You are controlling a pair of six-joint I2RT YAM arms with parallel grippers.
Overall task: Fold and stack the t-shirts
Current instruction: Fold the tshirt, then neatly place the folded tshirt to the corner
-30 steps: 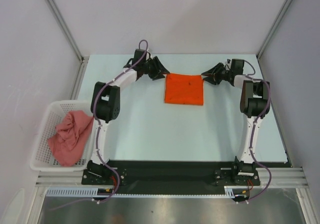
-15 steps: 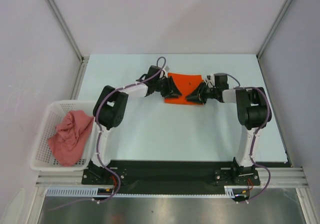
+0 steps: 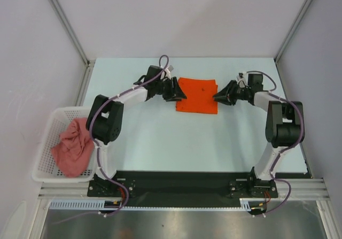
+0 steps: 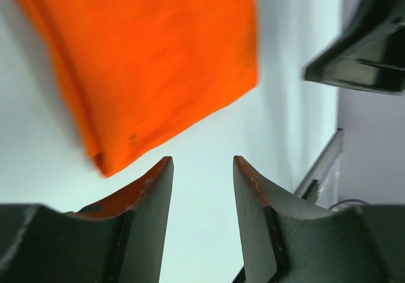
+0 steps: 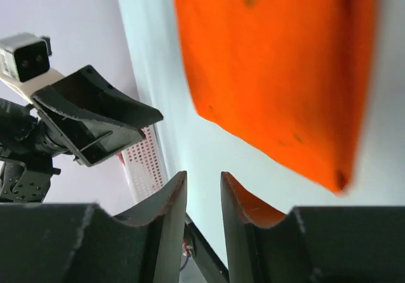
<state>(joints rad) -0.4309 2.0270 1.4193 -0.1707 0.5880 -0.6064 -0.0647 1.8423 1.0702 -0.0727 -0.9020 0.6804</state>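
1. At the lower left of the top view, a white lattice basket (image 3: 47,125) sits just off the surface's (image 3: 160,137) left edge. The salmon-pink t-shirt (image 3: 72,148) lies in it as a crumpled, unfolded heap, and all of it lies within the rim.

2. Farther up, the middle of the pale surface carries only the two arms reaching toward the back.

3. In the upper centre of the top view, the orange t-shirt (image 3: 196,94) lies flat on the surface. It is folded into a compact, nearly square packet. It is bright and evenly coloured, with a few tiny dark specks. The left wrist view shows stacked layers along its folded edge.

4. The left end effector (image 3: 179,92) hovers above the surface, just beside the packet's left edge. Its fingers stand apart with nothing between them, and the packet's corner is just ahead of the tips. I cannot tell whether they touch it.

5. The right end effector (image 3: 218,96) points at the packet's right edge from the other side. Its fingers are separated by a narrow gap and grip nothing. The cloth lies just beyond them.
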